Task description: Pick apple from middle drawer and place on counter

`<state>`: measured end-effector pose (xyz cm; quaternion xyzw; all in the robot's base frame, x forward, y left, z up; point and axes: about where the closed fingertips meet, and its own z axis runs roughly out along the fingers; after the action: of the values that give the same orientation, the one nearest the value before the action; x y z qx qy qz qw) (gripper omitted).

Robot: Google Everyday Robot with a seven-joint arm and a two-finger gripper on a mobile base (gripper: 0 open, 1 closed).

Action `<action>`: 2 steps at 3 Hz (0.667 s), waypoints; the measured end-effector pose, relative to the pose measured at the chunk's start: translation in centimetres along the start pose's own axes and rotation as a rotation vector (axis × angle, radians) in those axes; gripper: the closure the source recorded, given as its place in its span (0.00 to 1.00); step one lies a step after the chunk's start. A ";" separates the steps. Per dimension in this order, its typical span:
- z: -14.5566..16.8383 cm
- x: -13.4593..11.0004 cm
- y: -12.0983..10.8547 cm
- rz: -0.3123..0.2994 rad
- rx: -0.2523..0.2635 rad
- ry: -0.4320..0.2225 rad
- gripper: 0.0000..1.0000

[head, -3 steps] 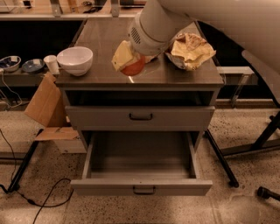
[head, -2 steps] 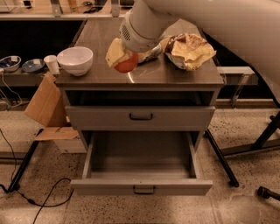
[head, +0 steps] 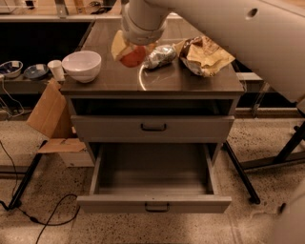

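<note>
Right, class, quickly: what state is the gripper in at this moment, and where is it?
The gripper: above the counter, fingers closed on the apple.

The robot's thick, smooth off-white plastic arm point(head: 228, 33) carries one small dark round hole point(head: 251, 12) near its upper edge. It ends in a ringed cylindrical white wrist segment point(head: 143, 21). Below that wrist is the pale yellow-cream gripper point(head: 126, 50), above the front half of the dark brown glossy counter point(head: 190, 81).
</note>
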<state>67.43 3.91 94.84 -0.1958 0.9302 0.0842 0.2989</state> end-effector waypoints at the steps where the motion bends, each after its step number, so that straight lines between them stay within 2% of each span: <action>1: 1.2 -0.3 -1.8 0.089 0.042 0.010 1.00; 2: 2.7 -0.2 -2.9 0.147 0.069 0.039 1.00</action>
<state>70.19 2.07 92.67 -0.1180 0.9501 0.0701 0.2800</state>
